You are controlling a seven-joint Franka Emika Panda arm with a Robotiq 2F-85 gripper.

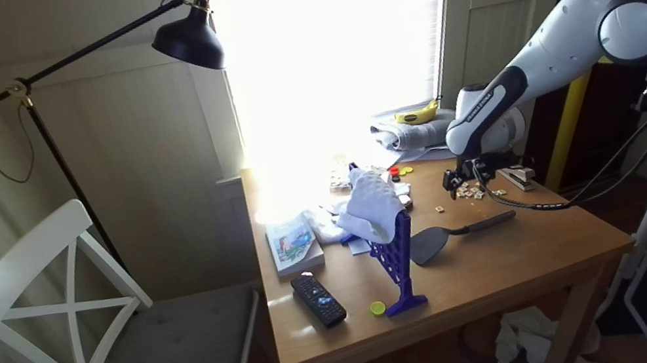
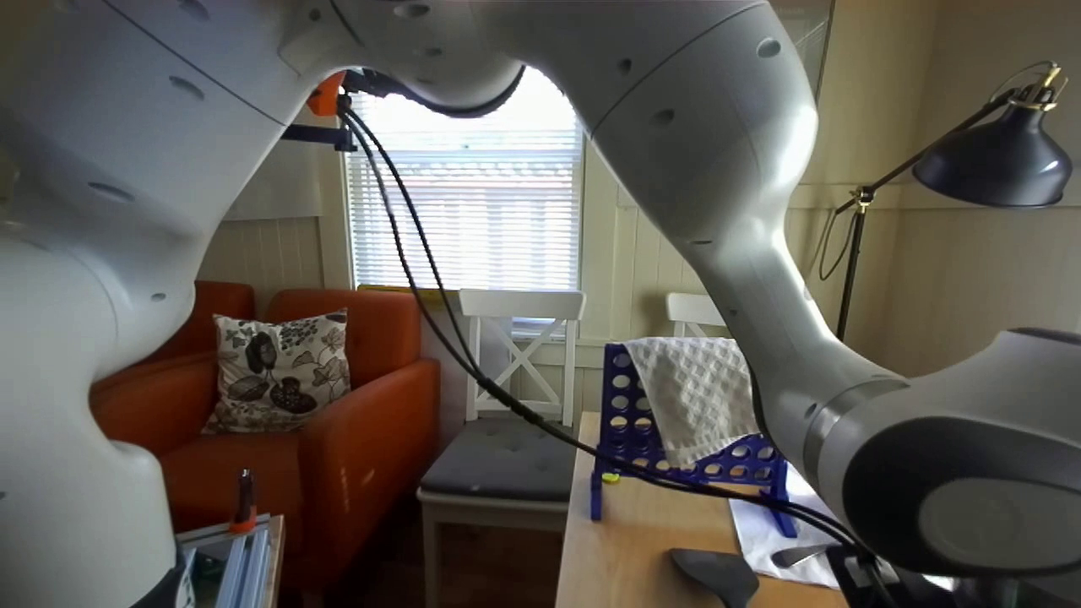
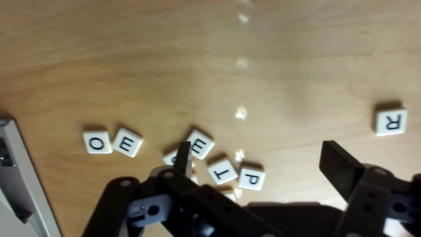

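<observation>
My gripper (image 3: 258,158) stands wide open, nothing between its fingers, over white letter tiles lying on the wooden table. Between the fingers in the wrist view I see a P tile (image 3: 251,177) and a T tile (image 3: 222,171). The left finger partly covers an E tile (image 3: 201,144) and another tile beside it. An R tile (image 3: 391,121) lies apart on the right; an O tile (image 3: 97,142) is to the left. In an exterior view the gripper (image 1: 452,184) is low near the scattered tiles (image 1: 473,190). A white cloth (image 1: 371,206) hangs over a blue grid frame (image 2: 621,397).
A dark spatula (image 1: 431,244) lies in front of the tiles, a stapler-like object (image 1: 518,176) beside them. Further along are a remote (image 1: 318,300), a book (image 1: 294,243) and a yellow disc (image 1: 378,308). A banana (image 1: 417,115) rests on a folded grey towel (image 1: 408,134) at the back.
</observation>
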